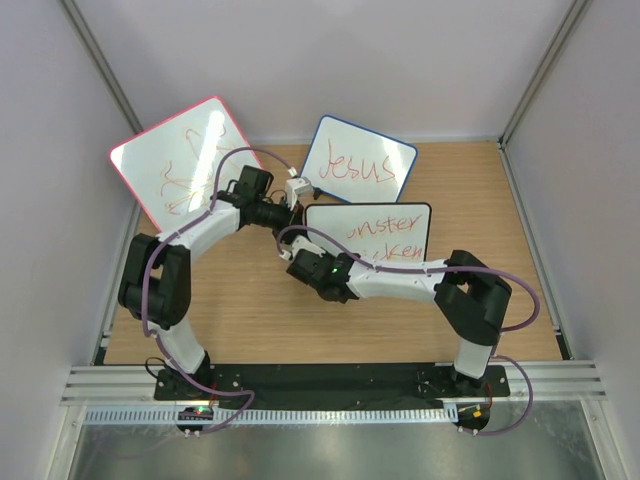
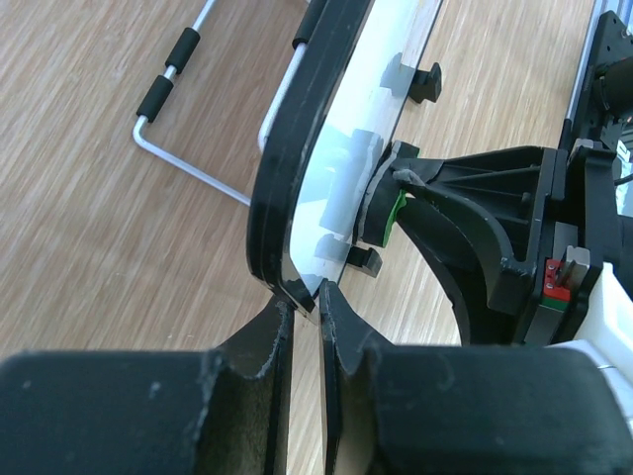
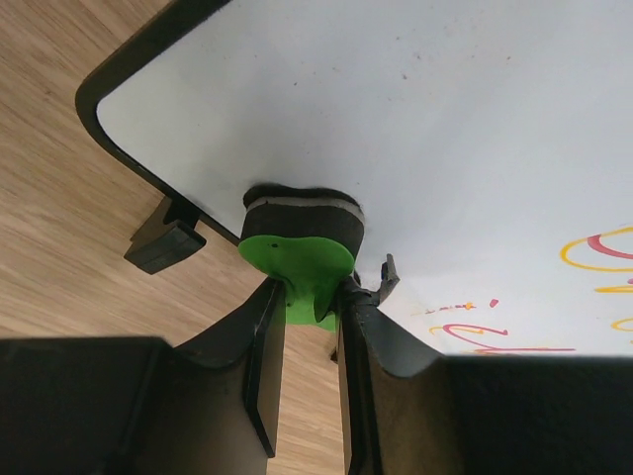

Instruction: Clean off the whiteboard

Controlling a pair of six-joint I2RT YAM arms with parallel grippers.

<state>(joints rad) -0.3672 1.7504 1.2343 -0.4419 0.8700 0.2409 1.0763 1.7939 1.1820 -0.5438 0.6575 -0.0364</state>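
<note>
The whiteboard [image 1: 385,228] has a thin black frame and stands on small black feet, with red and orange writing on its right part. My left gripper [image 1: 296,211] is shut on its upper left corner; in the left wrist view the fingertips [image 2: 303,302] clamp the black frame [image 2: 297,148]. My right gripper [image 1: 298,255] is shut on the handle of a green eraser [image 3: 297,252]. The eraser's black pad [image 3: 302,213] presses on the board's face [image 3: 445,109] near the lower left corner. The area round the pad is wiped white, and writing [image 3: 593,247] lies to the right.
A pink-red-framed board [image 1: 180,160] with scribbles stands at the back left. A blue-framed board reading "Jesus" [image 1: 358,162] stands behind the whiteboard. A wire stand [image 2: 168,89] lies on the wooden table. One of the whiteboard's feet [image 3: 163,242] rests on the table beside the eraser.
</note>
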